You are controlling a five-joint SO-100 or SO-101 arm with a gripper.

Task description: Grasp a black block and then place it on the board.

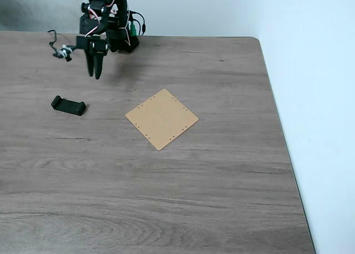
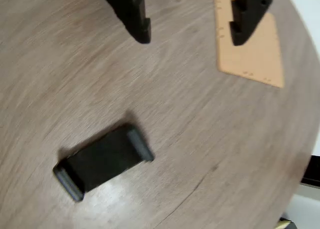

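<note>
- Fixed view: a grey-brown wood-grain desk (image 1: 166, 198) is seen from above, with a pale wall to the right; the black robot arm with red and white wires (image 1: 108, 21) is mounted at the far edge, toward the left of the picture.
- Fixed view: the end effector (image 1: 95, 72) is held pointing down above the desk surface, nothing being gripped; its two dark fingers appear close together from this angle, so the gap cannot be judged here.
- Fixed view: the small matte black bar with raised ends, the black block (image 1: 69, 105), is lying flat on the desk, nearer the camera than the end effector and slightly left of it, apart from it; a descent toward it is judged to be the step in hand.
- Fixed view: the thin square tan board with small holes along its edges (image 1: 161, 118) is laid flat near the middle of the desk, turned corner-on, well to the right of the block; its surface is bare, so placement is not yet done.
- Wrist view: the end effector (image 2: 191, 38) is seen entering from the top edge, its jaws partly open with bare desk between them; nothing is held.
- Wrist view: the black block (image 2: 103, 162) is shown lying diagonally in the lower left, untouched, below the fingers; the tan board (image 2: 255, 54) is partly hidden behind the right finger; realignment over the block is judged necessary before closing.
</note>
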